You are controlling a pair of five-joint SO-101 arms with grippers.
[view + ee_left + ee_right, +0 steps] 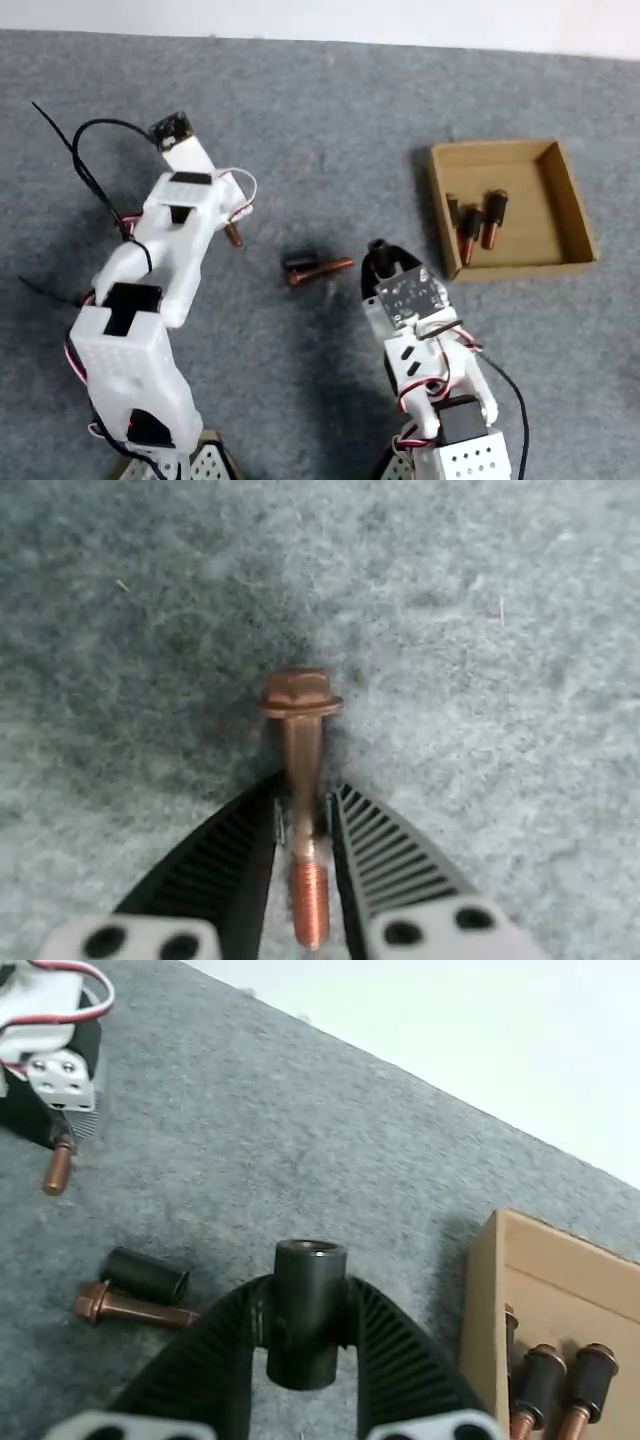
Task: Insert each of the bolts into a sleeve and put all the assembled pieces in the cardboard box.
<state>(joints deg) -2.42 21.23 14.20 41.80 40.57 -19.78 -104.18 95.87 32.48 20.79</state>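
Observation:
My left gripper (pixel 303 825) is shut on a copper bolt (pixel 301 770), gripping its shank with the hex head pointing away from the jaws; in the high view this bolt (pixel 234 234) pokes out below the left arm. My right gripper (pixel 306 1325) is shut on a black sleeve (pixel 307 1305), held upright with its hole up, seen from above at the sleeve (pixel 380 252). Between the arms lie a loose bolt (pixel 322 269) and a loose sleeve (pixel 299 263) side by side on the carpet. The cardboard box (pixel 560 170) at the right holds three assembled pieces (pixel 474 226).
Grey carpet covers the table. A white wall edge runs along the far side. The left arm's body (pixel 160 260) stretches across the left part. Open carpet lies between the right gripper and the box.

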